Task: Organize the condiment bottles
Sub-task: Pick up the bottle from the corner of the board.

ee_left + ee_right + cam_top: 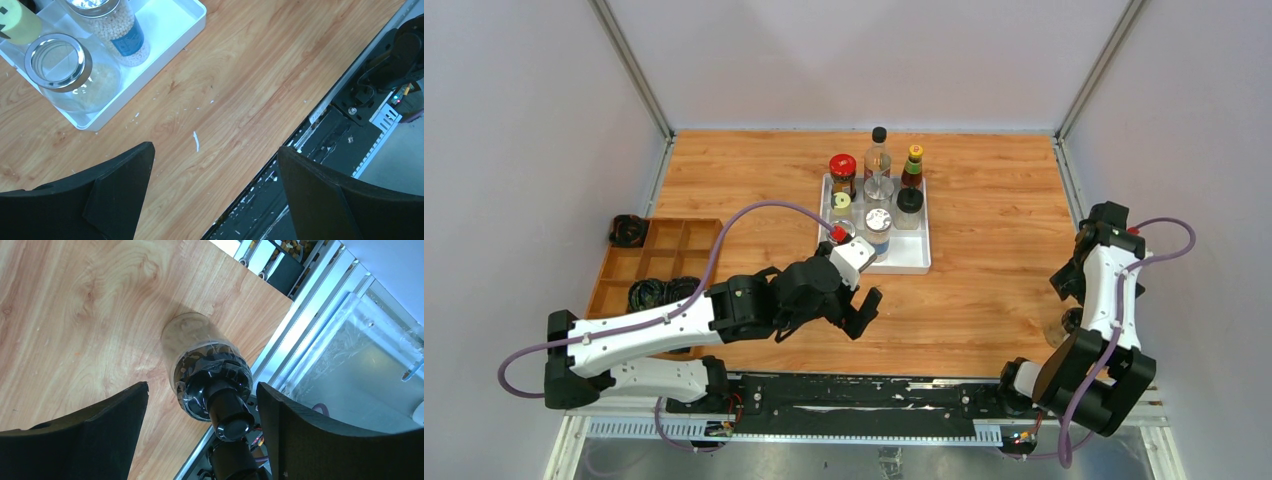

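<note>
Several condiment bottles stand in the white tray (906,262) at mid-table: a red-capped jar (843,172), a tall clear bottle with a black cap (878,158), a yellow-capped sauce bottle (913,166) and a black-lidded jar (909,205). My left gripper (215,150) hangs open and empty over bare wood, just off the tray's near corner, where a silver-rimmed jar (59,67) and a blue-labelled bottle (122,32) stand. A glass grinder with a black top (212,375) stands alone near the table's right front edge. My right gripper (202,390) is open above and just behind it, not yet around it.
A wooden compartment box (686,240) at the left holds black coiled cables (654,293). The black base rail (345,130) runs along the table's near edge. A metal frame edge (300,335) lies just beyond the grinder.
</note>
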You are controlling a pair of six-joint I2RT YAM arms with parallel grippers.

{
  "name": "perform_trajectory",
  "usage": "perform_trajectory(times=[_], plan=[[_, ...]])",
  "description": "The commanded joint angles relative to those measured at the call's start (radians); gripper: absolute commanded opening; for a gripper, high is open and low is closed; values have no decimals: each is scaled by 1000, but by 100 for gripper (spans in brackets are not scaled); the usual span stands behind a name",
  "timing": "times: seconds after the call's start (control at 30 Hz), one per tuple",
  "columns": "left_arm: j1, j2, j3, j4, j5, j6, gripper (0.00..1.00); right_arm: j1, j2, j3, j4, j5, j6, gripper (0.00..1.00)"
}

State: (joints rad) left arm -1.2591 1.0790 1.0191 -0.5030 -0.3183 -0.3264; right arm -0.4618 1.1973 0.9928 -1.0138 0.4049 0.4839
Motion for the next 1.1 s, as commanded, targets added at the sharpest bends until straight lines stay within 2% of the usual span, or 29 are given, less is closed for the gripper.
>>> perform_trajectory(times=[0.0, 0.23, 0.63, 0.87, 1.07], plan=[[-2, -6, -17, 29, -8, -12, 100, -18, 17, 24, -35, 17, -6, 85], [-2, 1, -14, 30, -6, -17, 100, -18, 49, 22, -112, 27, 80, 88], [-2, -43, -51, 28, -20, -23, 100, -26, 46, 11, -165, -10, 139, 84], [-2, -77, -59, 8, -39, -19, 100, -34, 4, -86, -103, -72, 174, 84], [-2, -92, -65, -1, -49, -16, 100, -63, 34, -67, -95, -88, 146, 85]])
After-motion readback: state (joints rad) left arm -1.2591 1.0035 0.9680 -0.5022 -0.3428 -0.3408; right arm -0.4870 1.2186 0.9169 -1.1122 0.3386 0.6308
